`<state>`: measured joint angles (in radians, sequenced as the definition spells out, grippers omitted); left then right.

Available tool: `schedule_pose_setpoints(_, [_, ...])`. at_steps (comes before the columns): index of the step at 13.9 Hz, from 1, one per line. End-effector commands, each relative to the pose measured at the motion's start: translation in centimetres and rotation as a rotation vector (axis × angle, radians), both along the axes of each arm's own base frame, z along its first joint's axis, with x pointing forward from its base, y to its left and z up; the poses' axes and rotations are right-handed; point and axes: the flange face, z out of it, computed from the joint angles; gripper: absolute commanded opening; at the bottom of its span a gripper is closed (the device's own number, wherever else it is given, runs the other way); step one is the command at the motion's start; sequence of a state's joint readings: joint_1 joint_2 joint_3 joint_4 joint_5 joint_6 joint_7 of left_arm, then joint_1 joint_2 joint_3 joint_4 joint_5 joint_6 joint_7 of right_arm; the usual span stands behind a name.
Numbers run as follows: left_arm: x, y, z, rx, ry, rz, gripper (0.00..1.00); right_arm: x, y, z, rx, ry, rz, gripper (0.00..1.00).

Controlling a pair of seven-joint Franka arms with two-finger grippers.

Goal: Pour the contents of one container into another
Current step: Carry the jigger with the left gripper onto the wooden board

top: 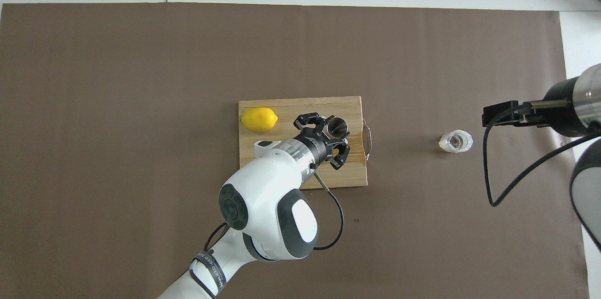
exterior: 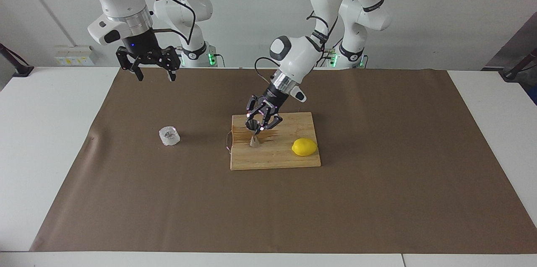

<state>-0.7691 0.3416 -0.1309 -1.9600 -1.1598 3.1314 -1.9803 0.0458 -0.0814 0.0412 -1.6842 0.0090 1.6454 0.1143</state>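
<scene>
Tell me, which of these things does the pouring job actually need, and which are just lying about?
Part of the job:
steel jigger, gripped by the left gripper over the cutting board
clear faceted cup on the brown mat

Just lying about:
lemon, resting on the cutting board

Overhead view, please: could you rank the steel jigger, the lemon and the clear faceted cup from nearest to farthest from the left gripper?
1. Steel jigger: gripped in the left gripper over the cutting board.
2. Lemon: on the board, toward the left arm's end.
3. Clear faceted cup: on the brown mat, toward the right arm's end.
</scene>
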Motion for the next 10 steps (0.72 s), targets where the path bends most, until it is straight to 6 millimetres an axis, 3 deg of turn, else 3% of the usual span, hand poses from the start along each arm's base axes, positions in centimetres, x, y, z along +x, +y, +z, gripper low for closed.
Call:
schedule_pose_setpoints(1, [-0.2, 0.0, 0.1, -0.016, 0.003, 0.035, 0.28, -0.8, -0.6, 0.1, -0.004, 0.005, 0.007, 1.00])
schedule_pose_setpoints(2, [-0.2, 0.0, 0.1, -0.017, 0.005, 0.036, 0.53, -0.8, -0.7, 0.1, -0.003, 0.005, 0.007, 1.00])
schedule_pose_setpoints(3, [-0.1, 0.1, 0.1, -0.018, 0.007, 0.038, 0.97, -0.8, -0.8, 0.1, -0.003, 0.007, 0.006, 1.00])
schedule_pose_setpoints(6, [0.2, 0.5, 0.8, -0.025, 0.001, 0.039, 1.00, -0.8, -2.3, 0.0, -0.003, 0.009, -0.019, 1.00])
schedule_pose_setpoints(8, [0.2, 1.2, 4.3, -0.070, -0.012, 0.024, 1.00, -0.6, -2.6, -0.3, -0.003, 0.004, -0.022, 1.00])
schedule_pose_setpoints(10, [1.9, 3.5, 7.1, -0.107, -0.007, 0.008, 1.00, -1.1, -4.1, -1.5, -0.005, 0.027, -0.019, 1.00])
